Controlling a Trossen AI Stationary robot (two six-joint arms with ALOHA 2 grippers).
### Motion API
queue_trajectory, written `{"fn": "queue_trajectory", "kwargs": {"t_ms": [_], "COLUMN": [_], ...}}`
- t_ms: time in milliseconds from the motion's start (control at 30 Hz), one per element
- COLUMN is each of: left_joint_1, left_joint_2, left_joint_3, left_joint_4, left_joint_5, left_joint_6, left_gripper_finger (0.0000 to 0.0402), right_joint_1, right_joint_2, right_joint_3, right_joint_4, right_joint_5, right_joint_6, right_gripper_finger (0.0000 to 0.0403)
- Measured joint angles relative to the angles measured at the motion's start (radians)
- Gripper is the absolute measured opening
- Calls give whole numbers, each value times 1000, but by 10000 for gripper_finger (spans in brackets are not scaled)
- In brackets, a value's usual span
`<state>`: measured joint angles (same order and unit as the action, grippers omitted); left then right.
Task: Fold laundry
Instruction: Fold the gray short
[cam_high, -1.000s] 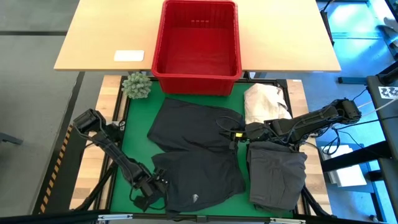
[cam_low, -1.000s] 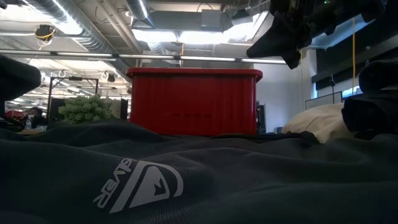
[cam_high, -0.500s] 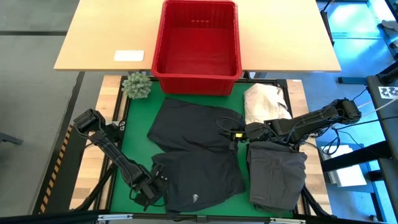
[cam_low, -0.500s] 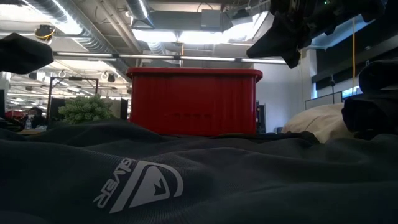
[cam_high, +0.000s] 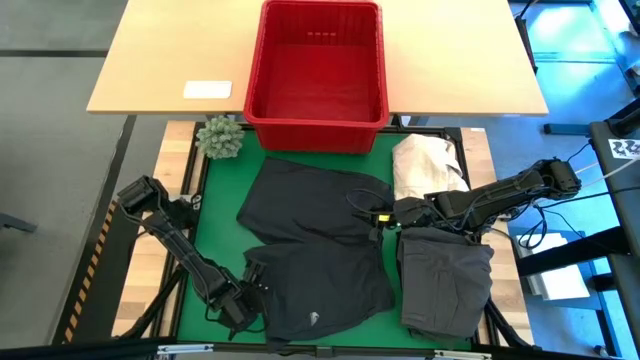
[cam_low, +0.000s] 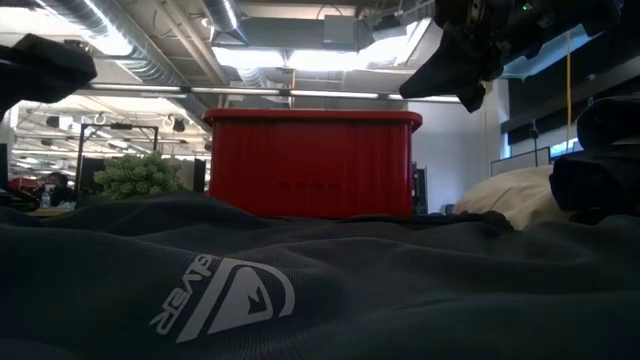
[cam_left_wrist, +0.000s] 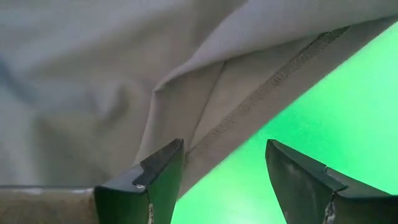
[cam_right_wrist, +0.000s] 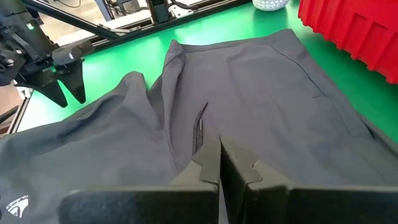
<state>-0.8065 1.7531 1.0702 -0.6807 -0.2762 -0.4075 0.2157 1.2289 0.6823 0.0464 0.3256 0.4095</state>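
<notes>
Green worktop (cam_high: 225, 190) spread with dark laundry (cam_high: 315, 250), red basket (cam_high: 316, 62) seen empty behind it, left gripper (cam_high: 243, 312) parted at hem, right gripper (cam_high: 378, 216) closed above cloth, folded garment (cam_high: 445, 280) partly hidden.

We see our right gripper's (cam_right_wrist: 220, 163) fingers pressed together above spread dark grey cloth shorts (cam_right_wrist: 249, 106) on the green mat (cam_right_wrist: 118, 53).

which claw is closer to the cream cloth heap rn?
Right. The right claw hangs over the dark shorts, just beside the cream cloth heap. The left claw is across the mat at the shorts' near left hem.
</notes>
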Motion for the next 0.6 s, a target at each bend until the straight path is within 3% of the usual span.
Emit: {"fn": "queue_trajectory", "kwargs": {"t_ms": [600], "left_joint_1": [1], "left_joint_2": [-27], "left_joint_3": [-18], "left_joint_4": [-74], "left_joint_5": [-78], "left_joint_6": [24], "left_gripper_finger": [220], "right_joint_1": [0], "right_joint_2": [0], "right_joint_3": [0], "right_joint_4": [0], "right_joint_5": [0], "right_joint_6": [0], "right_gripper_finger": [0]}}
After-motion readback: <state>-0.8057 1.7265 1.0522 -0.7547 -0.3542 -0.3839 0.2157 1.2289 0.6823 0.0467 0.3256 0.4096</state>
